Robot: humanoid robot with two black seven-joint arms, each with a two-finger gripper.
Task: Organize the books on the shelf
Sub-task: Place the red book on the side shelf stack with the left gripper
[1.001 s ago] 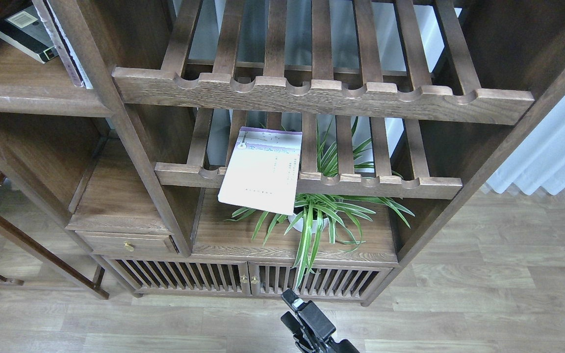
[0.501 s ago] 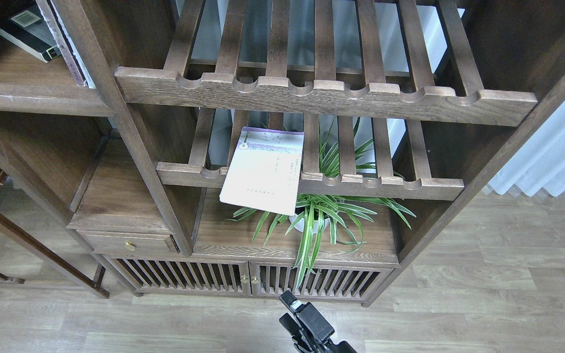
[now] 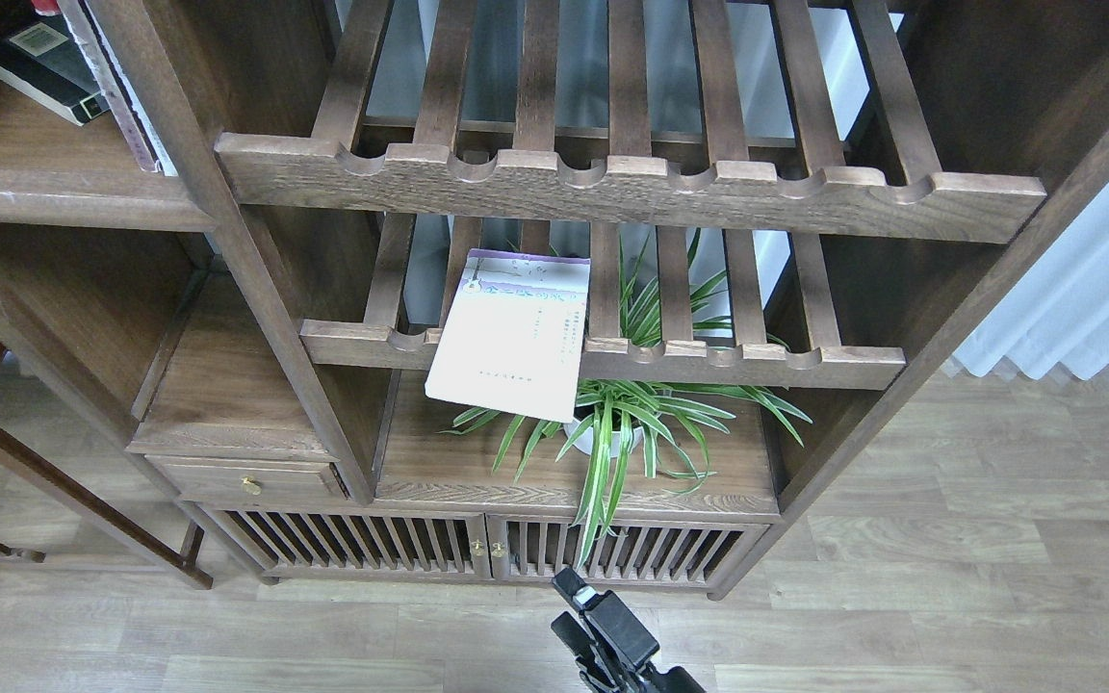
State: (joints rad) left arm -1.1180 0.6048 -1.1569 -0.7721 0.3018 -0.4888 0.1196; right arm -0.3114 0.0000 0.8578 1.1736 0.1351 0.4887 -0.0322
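Observation:
The thin white-lavender book (image 3: 513, 337) lies flat on the lower slatted rack (image 3: 757, 361), its near end hanging over the scalloped front rail. The black-bordered book (image 3: 35, 63) lies flat on the solid dark-brown shelf (image 3: 54, 188) at the top left. A sliver of red (image 3: 46, 7) shows at the frame's top edge above it. A book stands on edge (image 3: 121, 96) against the post there. My right gripper (image 3: 569, 606) is low at the bottom centre, over the floor, open and empty, far below the books. My left gripper is out of view.
An upper slatted rack (image 3: 631, 188) juts out above the book. A potted spider plant (image 3: 627, 423) stands on the board under the lower rack. A small drawer (image 3: 246, 478) and slatted cabinet doors (image 3: 477, 549) are below. A white curtain (image 3: 1094, 298) hangs at the right.
The whole view shifts slightly back and forth between frames. The red thing at the top left has moved right, towards the upright book; the other things and the gripper keep their places relative to the shelves.

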